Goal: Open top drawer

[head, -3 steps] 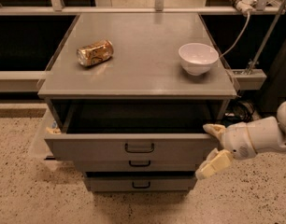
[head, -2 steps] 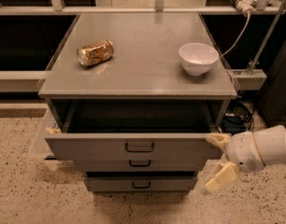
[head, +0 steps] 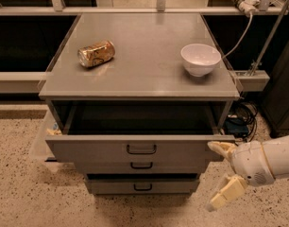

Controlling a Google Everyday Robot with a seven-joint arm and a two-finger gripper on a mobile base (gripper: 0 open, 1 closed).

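The gripper (head: 224, 172) hangs just off the right end of the top drawer (head: 92, 151), released and grasping nothing. Its two pale fingers are spread wide. The upper finger (head: 222, 148) lies over the drawer's right front corner, though contact cannot be told, and the lower finger (head: 228, 192) sits below and clear of the drawer.

The top drawer stands pulled out, its dark inside showing, with a black loop handle (head: 141, 149) at the centre of its front. Under the top drawer are the middle drawer (head: 141, 165) and the bottom drawer (head: 142, 186), both pushed further in. Above the top drawer is the grey cabinet top (head: 144, 56). On it a crushed can (head: 96, 54) lies on its side to the left and a white bowl (head: 200, 58) stands upright to the right.
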